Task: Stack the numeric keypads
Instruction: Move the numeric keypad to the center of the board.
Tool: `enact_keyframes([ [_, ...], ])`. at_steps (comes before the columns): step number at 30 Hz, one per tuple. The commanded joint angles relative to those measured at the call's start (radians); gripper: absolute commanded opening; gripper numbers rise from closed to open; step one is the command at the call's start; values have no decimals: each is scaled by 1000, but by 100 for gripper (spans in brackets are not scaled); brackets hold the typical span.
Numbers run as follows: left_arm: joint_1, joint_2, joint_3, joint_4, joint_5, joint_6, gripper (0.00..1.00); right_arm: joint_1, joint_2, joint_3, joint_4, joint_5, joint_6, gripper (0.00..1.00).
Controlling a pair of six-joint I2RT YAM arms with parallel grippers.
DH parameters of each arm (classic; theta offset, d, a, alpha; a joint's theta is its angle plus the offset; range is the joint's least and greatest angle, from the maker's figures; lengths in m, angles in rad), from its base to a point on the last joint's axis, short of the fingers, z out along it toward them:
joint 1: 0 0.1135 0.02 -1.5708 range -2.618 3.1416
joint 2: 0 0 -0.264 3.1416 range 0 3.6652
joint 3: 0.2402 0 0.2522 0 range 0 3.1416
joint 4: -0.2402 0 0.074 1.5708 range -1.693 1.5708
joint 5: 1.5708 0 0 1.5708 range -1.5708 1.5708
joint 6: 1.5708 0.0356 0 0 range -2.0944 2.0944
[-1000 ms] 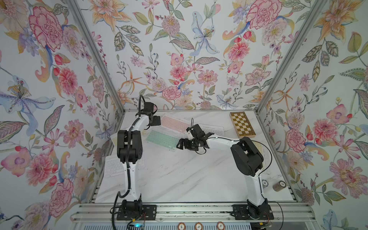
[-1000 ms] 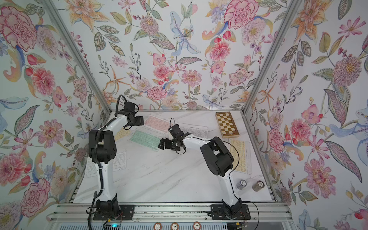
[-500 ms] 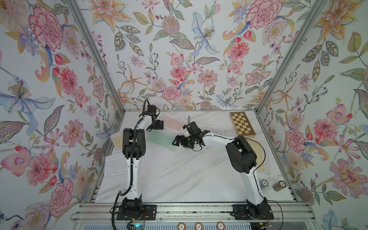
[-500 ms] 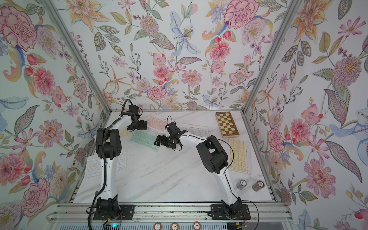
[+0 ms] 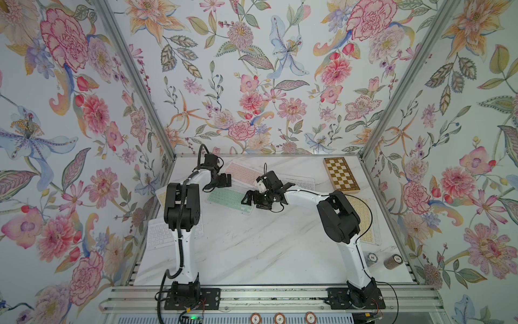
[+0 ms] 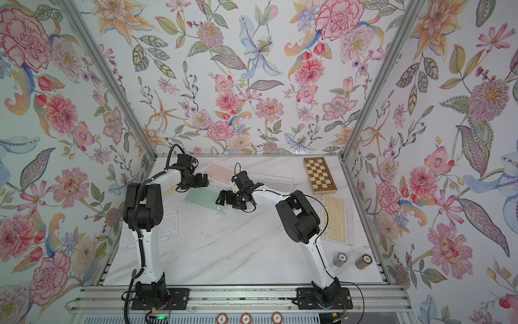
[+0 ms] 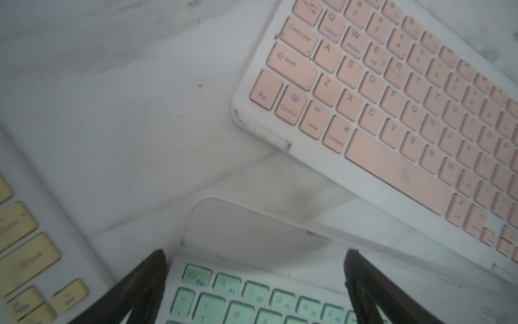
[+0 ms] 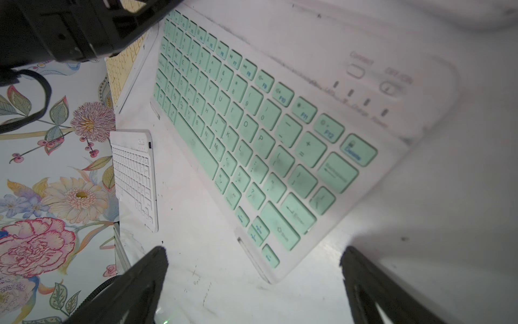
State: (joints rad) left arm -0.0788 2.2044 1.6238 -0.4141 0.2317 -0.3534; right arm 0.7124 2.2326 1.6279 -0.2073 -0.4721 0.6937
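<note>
Several keyboards lie flat on the marble table. The mint one (image 5: 228, 197) (image 6: 206, 200) is in the middle. A pink one (image 5: 241, 171) lies just behind it, and a white one (image 5: 301, 183) to that one's right. My left gripper (image 5: 224, 181) (image 7: 255, 252) hangs open over the mint keyboard's (image 7: 252, 303) far corner by its Esc key. My right gripper (image 5: 251, 199) (image 8: 253, 249) is open and empty. It hovers low at the opposite near corner of the mint keyboard (image 8: 246, 134).
A yellow keyboard (image 5: 361, 218) lies under the right arm's elbow. A white keyboard (image 5: 159, 235) and a yellow one (image 5: 162, 196) lie along the left wall. A chessboard (image 5: 340, 175) sits at the back right. Two chip stacks (image 5: 372, 256) stand near the front right.
My left gripper has come forward and rightwards from the back left to the mint keyboard's far corner. My right gripper has slid slightly left at its other end. The mint keyboard has shifted slightly right and forward.
</note>
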Motion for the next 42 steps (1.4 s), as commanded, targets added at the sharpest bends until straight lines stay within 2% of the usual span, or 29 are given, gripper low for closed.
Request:
enact_keyframes([
  [1, -10, 12, -101, -75, 99, -69, 99, 8, -11, -24, -58, -7, 16, 99],
  [20, -44, -172, -398, 28, 104, -112, 99, 4, -144, -191, -8, -19, 29, 99],
  [27, -85, -197, -453, 56, 101, -136, 99, 3, -230, -322, 58, -22, 50, 99],
  [36, -146, -284, -613, 163, 133, -196, 99, -22, -364, -506, 106, -19, 40, 99],
  [40, -156, -313, -634, 183, 140, -207, 99, -34, -409, -555, 109, -26, 34, 99],
  [42, -156, -328, -611, 158, 102, -196, 99, -59, -434, -568, 94, -10, 25, 99],
])
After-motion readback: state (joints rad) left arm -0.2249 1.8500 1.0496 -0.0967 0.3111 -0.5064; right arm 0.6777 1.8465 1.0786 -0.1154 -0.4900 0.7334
